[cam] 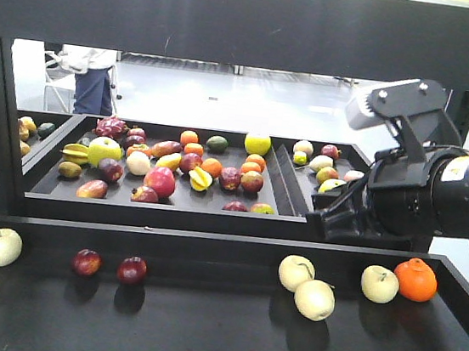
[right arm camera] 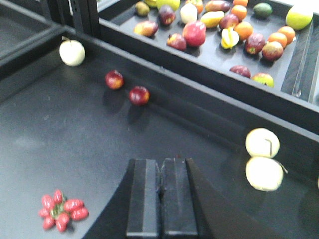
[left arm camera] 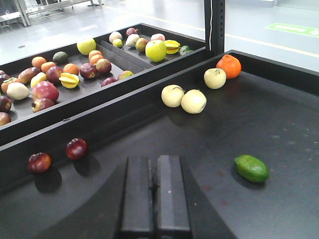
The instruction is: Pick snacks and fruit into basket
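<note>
Seven loose fruits line the rear of the lower shelf [cam: 198, 334] in the front view. From the left: one pale apple [cam: 1, 246] near the left corner; two dark red fruits [cam: 87, 262] just beside each other; a pair of pale apples [cam: 314, 299] touching or nearly so; a third pale apple [cam: 379, 284]; and an orange [cam: 415, 279] just beside it. The wrist views add a green fruit [left arm camera: 251, 168] lying alone toward the front and a red cluster [right arm camera: 61, 210] of small oblong pieces. The snacks and the basket appear in no view, so their position cannot be stated. Left hand [left arm camera: 154, 199]: fingers pressed together, holding nothing, above bare shelf with the dark red fruits to one side and the green fruit to the other. Right hand [right arm camera: 160, 199]: likewise pinched closed and empty, with the pair of pale apples near it. Handling, as a judgement: each fruit looks smooth, round, firm and light, and is prone to roll; spread the fingers first, then take hold across the widest part, clear of any stem. Obstructions: the shelf's rear wall stands close behind most fruits and limits approach from that side; fruits that touch may be knocked away; the upper tray [cam: 161, 216] of mixed fruit sits behind and higher, and the overhead board [cam: 253, 24] restricts vertical clearance.
</note>
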